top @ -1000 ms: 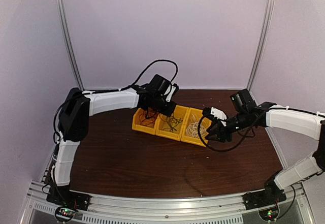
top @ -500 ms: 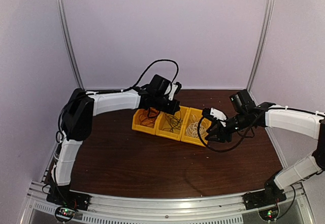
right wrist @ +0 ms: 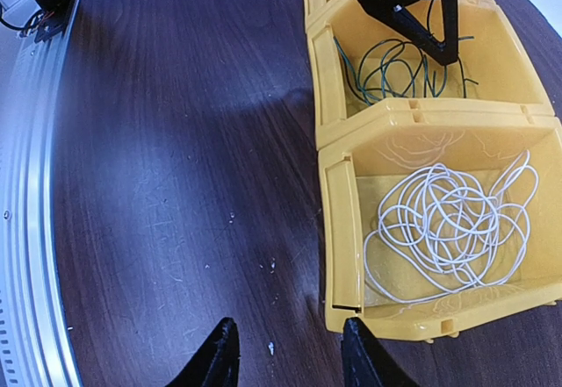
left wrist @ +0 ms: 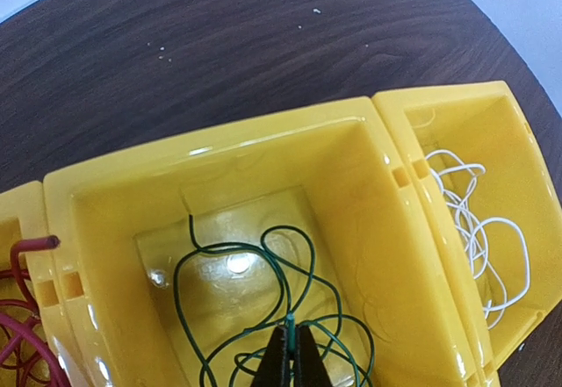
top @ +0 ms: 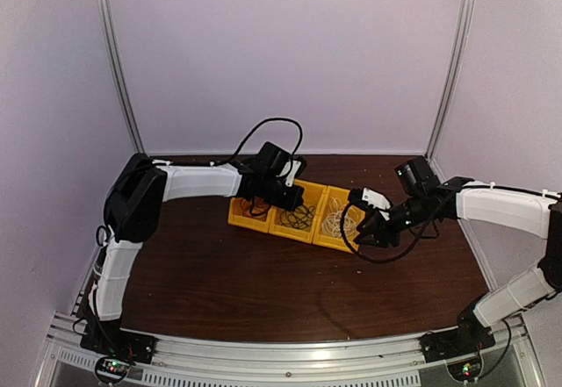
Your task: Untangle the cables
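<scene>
Seemingly the task is nearly done: the yellow bins [right wrist: 421, 111] hold the white cable [right wrist: 448, 220], green cable [left wrist: 294, 260] and red cable [left wrist: 19, 339] each apart, the left gripper [left wrist: 285, 356] pinched shut on the green cable in the middle bin [left wrist: 219, 146], the right gripper [right wrist: 285, 352] open and empty beside the white cable's bin.

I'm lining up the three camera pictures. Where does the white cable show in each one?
Top external: the white cable lies right of centre, in the end bin of the yellow row.
Left wrist: at the right edge, inside that same bin.
Right wrist: lower right, in the nearest bin.
Shared landmark: the green cable in the bin next door.
</scene>
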Tool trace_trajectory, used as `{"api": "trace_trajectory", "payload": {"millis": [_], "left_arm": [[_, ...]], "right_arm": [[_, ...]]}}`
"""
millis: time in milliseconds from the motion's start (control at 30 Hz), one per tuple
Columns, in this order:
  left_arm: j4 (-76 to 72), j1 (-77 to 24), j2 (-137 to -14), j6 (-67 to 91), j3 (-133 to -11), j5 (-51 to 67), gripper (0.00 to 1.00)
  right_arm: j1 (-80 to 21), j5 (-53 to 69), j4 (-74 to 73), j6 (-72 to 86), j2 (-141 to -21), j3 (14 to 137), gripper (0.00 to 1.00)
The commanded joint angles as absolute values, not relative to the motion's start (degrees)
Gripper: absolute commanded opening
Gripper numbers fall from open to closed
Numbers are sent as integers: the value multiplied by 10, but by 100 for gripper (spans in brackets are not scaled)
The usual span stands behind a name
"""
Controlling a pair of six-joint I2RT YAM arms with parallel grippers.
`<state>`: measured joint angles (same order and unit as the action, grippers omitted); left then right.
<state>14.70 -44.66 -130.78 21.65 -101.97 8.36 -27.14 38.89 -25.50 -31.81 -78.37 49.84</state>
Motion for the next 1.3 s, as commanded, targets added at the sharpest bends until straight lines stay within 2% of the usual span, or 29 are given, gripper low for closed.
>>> {"api": "trace_trajectory", "payload": {"millis": [0, 133, 233, 400, 600, 733, 833, 867, 900, 967, 1133, 1267], "left_arm": [[132, -446, -1307, 216, -1024, 80, 0], [152, -445, -1287, 205, -1035, 60, 29], [156, -446, -1257, 198, -1028, 40, 43], [162, -446, -1202, 181, -1016, 30, 53], [167, -446, -1117, 159, -991, 29, 57], [225, -445, -1051, 108, -972, -45, 68], [268, -439, -991, 71, -945, -164, 82], [274, -434, -970, 62, -932, -189, 86], [281, -425, -950, 57, -920, -206, 90], [289, -400, -911, 61, -895, -219, 97], [297, -311, -821, 142, -812, -274, 98], [277, -269, -770, 151, -775, -267, 98]], "right_arm": [[-271, 383, -255, -326, -784, 497, 42], [-271, 384, -255, -324, -782, 497, 42], [-271, 383, -254, -321, -782, 497, 42], [-271, 379, -250, -314, -779, 500, 41], [-256, 365, -242, -284, -754, 533, 42], [-237, 309, -250, -262, -744, 584, 45], [-213, 252, -230, -216, -732, 628, 64], [-204, 226, -204, -185, -725, 638, 75], [-198, 191, -177, -159, -721, 643, 98], [-191, 138, -151, -125, -726, 662, 100], [-190, 16, -113, -48, -736, 699, 100], [-190, -7, -110, -48, -710, 711, 100]]}}
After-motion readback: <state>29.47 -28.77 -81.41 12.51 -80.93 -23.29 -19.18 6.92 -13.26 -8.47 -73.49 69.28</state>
